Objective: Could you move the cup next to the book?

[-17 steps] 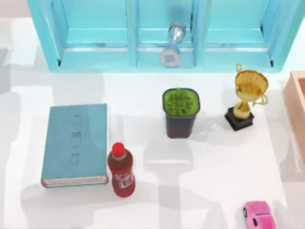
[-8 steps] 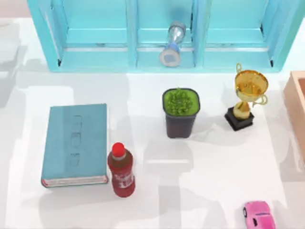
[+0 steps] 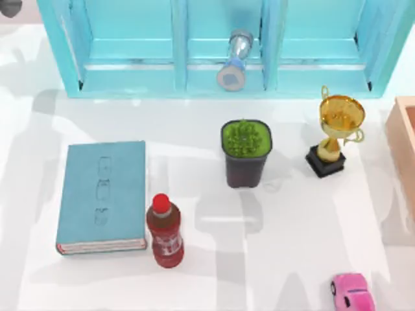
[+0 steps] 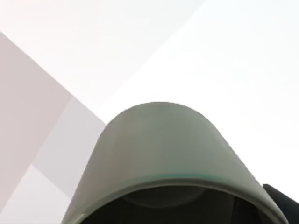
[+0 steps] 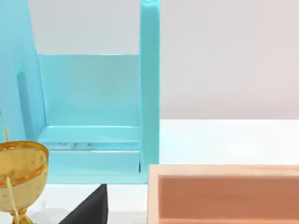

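**Item: the cup** (image 4: pixel 159 144). Plain grey-beige cylinder with no handle. It sits very close under the left wrist camera, tilted, with its rim toward the lens and pale surface behind it. Judged to be lifted rather than standing.

**Item: left gripper** (image 3: pixel 8 6). A dark shape at the far-left back corner of the top view, beyond the cabinet's end and well apart from the book. One of its fingers (image 4: pixel 281 205) shows as a dark sliver against the cup's rim. The fingers are judged to be clamped on the cup, though the grip itself is mostly hidden.

**Item: the book** (image 3: pixel 102 194). Teal hardcover lying flat on the left half of the surface (image 3: pixel 292 220), page edges toward the front.

**Item: red bottle** (image 3: pixel 164 232). Upright, touching or just beside the book's right front corner.

**Other stock:**
- Potted plant (image 3: pixel 246 155), at centre.
- Gold trophy (image 3: pixel 337 133), to the plant's right.
- Pink toy car (image 3: pixel 352 291), front right.
- Wooden box (image 3: pixel 405 149), at the right edge.
- Blue cabinet (image 3: pixel 136 71), along the back.

**Item: right arm.** Parked at the right. Its wrist camera faces the cabinet, the trophy and the box. The state of its fingers cannot be told.

**Status:**
- Pick-up appears done.
- Carry is at an early stage.
- Left to do: bring the cup across to the book, set it upright just beside it and let go.
- The bottle fills part of the book's right side; the back and left sides look freer.
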`<state>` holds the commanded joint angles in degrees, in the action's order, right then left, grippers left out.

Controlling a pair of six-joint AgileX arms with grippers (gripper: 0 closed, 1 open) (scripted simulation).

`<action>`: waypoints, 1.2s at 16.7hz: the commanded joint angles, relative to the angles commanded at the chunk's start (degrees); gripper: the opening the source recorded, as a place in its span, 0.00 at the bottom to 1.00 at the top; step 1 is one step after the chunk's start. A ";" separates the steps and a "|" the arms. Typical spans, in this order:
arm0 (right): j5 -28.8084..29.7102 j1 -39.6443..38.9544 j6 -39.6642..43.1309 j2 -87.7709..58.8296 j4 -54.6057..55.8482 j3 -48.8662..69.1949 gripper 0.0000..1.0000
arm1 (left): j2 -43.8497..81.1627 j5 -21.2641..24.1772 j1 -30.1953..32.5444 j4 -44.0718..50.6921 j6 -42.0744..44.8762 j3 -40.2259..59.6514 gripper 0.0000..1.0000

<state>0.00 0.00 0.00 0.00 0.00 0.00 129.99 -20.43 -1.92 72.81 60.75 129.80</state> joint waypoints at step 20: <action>0.00 0.00 0.00 0.00 0.00 0.00 1.00 | -43.92 22.16 10.73 -0.29 -67.39 -59.05 0.00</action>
<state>0.00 0.00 0.00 0.00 0.00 0.00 86.06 1.73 8.82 72.52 -6.64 70.74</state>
